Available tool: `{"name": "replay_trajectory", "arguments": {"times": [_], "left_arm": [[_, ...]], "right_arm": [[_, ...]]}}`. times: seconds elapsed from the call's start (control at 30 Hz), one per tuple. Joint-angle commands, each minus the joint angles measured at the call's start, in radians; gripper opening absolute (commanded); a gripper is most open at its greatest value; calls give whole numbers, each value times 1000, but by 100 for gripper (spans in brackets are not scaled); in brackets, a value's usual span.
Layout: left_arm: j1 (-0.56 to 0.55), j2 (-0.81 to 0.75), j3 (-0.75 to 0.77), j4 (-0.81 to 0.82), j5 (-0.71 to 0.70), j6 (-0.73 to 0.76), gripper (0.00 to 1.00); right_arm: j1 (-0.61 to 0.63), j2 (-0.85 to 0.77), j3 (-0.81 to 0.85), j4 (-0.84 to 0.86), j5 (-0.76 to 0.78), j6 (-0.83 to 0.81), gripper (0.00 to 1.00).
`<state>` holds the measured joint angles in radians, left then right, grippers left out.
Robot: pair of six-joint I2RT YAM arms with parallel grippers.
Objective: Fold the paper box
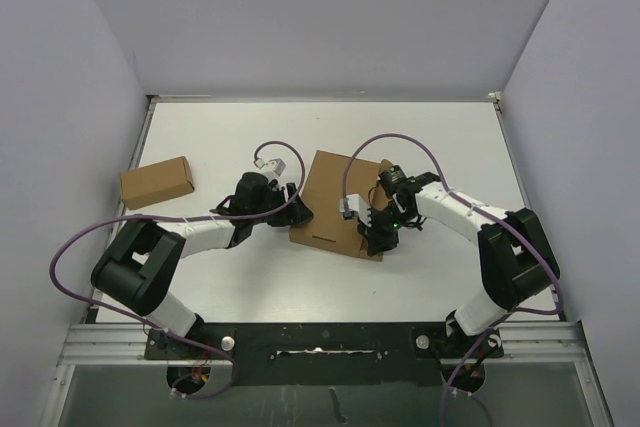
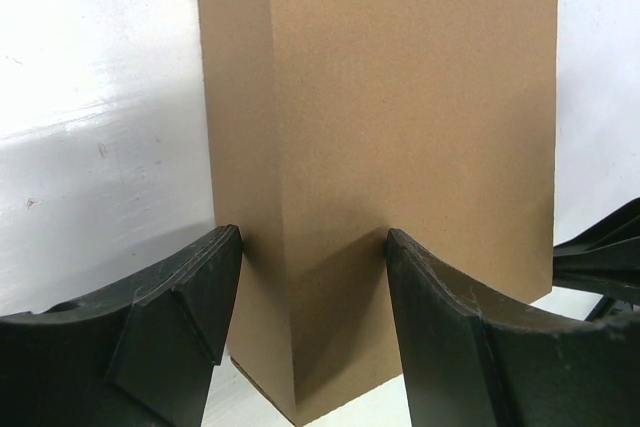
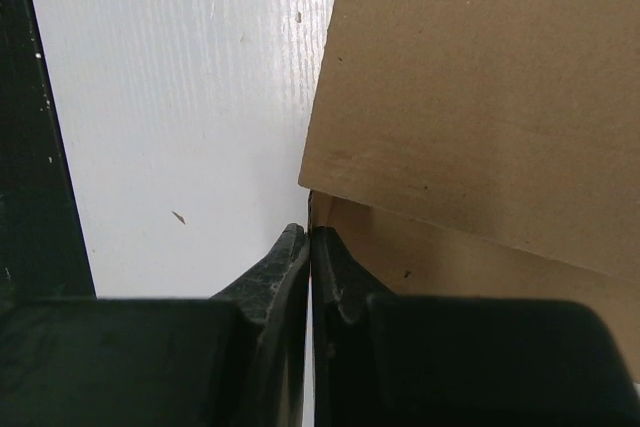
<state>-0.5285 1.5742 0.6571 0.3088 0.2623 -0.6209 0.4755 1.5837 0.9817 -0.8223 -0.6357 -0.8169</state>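
Jaws on the left gripper (image 2: pixel 312 235) are standing half open, straddling a left corner of the paper box (image 2: pixel 420 97), not clearly gripping. At its right flap edge the right gripper (image 3: pixel 308 237) is pinching fully shut, box sitting between both. Cardboard's looking light but stiff, so I'm guessing flap edges for grabbing.

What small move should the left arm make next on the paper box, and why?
Probably open the left tool wider to come clear of the paper box. Its jaws stand part open astride a folded corner of the box, not clearly gripping, while the shut right tool sits at the box's edge. Coming clear would likely free the arm for folding.
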Motion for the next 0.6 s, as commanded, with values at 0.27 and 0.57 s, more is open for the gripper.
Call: {"name": "replay_trajectory", "arguments": {"times": [0.27, 0.57], "left_arm": [[-32, 34, 0, -65, -32, 6, 56], [-49, 39, 17, -78, -43, 5, 56]], "right_arm": [[25, -50, 60, 61, -64, 71, 0], [53, -34, 77, 95, -40, 120, 0]]}}
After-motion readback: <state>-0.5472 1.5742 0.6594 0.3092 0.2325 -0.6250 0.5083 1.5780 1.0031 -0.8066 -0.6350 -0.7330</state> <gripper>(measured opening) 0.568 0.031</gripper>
